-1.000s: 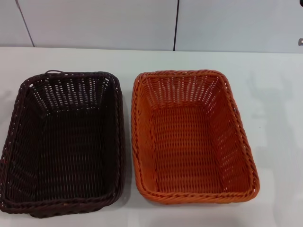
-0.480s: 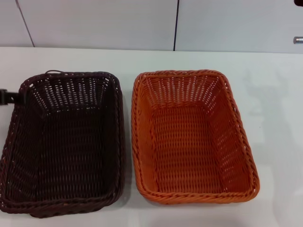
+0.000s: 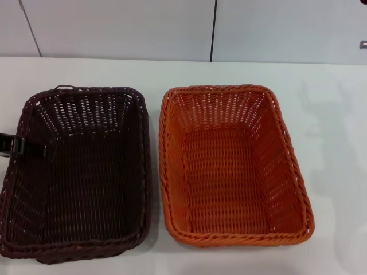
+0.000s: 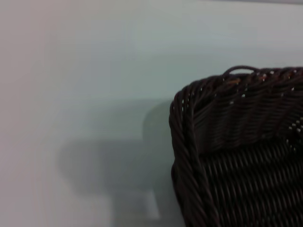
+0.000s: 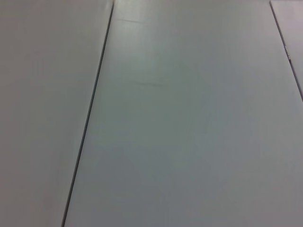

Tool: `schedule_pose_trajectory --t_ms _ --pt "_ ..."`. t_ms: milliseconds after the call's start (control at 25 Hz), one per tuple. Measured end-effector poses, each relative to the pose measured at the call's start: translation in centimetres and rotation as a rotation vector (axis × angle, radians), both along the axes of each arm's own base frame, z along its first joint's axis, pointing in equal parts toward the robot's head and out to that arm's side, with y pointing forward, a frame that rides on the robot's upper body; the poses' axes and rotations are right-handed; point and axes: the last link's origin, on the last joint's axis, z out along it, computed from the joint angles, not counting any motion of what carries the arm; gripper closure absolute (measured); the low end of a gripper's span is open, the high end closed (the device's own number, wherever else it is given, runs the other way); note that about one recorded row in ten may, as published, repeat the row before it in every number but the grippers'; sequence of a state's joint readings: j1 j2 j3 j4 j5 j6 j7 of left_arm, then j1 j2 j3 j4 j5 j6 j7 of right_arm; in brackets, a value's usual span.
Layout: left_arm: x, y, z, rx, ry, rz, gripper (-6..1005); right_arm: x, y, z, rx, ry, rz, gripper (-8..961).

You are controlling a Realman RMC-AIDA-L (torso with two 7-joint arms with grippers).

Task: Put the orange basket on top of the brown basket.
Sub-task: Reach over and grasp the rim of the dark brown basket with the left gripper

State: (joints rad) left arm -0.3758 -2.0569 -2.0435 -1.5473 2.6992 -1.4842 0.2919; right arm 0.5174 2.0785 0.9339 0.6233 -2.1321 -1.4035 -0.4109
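The orange basket (image 3: 232, 166) stands empty on the white table, right of centre in the head view. The brown basket (image 3: 77, 172) stands empty just left of it, with a narrow gap between their long sides. A black part of my left gripper (image 3: 10, 145) shows at the picture's left edge, at the brown basket's left rim. The left wrist view shows a corner of the brown basket (image 4: 236, 151) close by. Only a small bit of my right arm (image 3: 363, 44) shows at the far right edge, away from the orange basket.
The white table (image 3: 332, 114) runs around both baskets, with bare surface to the right and behind. White wall panels (image 3: 114, 26) stand behind the table. The right wrist view shows only pale flat panels (image 5: 189, 118).
My left gripper came into view at the left edge and has moved down along the brown basket's left rim. The bit of the right arm shifted slightly up. The baskets have not moved.
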Motion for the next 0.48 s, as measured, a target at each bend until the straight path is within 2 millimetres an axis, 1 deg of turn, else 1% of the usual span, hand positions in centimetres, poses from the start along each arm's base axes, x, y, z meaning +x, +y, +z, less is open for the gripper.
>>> schedule_pose_trajectory --t_ms 280,440,480 --pt "0.07 -0.07 -0.45 -0.018 0.049 0.032 179 -0.1 0.18 0.03 -0.002 -0.008 0.006 136" --pt "0.08 -0.07 -1.06 -0.045 0.07 0.035 180 -0.11 0.16 0.08 0.001 -0.007 0.008 136" --pt "0.08 -0.07 -1.06 -0.045 0.07 0.035 211 -0.12 0.15 0.09 0.002 -0.007 0.009 136"
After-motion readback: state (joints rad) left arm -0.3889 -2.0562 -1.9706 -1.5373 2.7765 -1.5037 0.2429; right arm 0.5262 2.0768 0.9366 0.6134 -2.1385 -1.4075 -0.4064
